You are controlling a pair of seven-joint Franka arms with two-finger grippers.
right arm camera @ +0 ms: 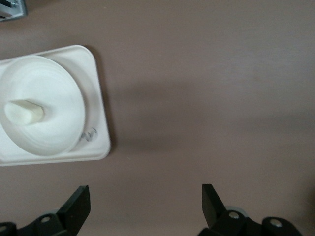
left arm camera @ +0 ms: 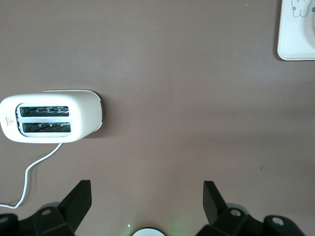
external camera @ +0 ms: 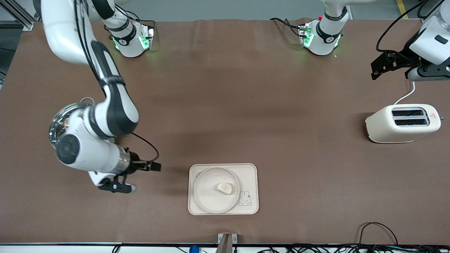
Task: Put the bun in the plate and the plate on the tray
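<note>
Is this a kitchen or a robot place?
Probably a robot lab set up like a pretend kitchen: two white robot arms bolted to a brown-covered table, a cream two-slot toaster, and a small cream bun on a round cream plate.

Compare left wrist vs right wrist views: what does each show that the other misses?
Only the left wrist view shows the toaster with its white cord, plus the tray's rabbit drawing. Only the right wrist view shows the plate sitting on the tray, with the bun lying in it. Both show the brown table and part of the tray; the left view catches just one corner. Each also shows its own gripper open and empty over bare table: left gripper, right gripper.
</note>
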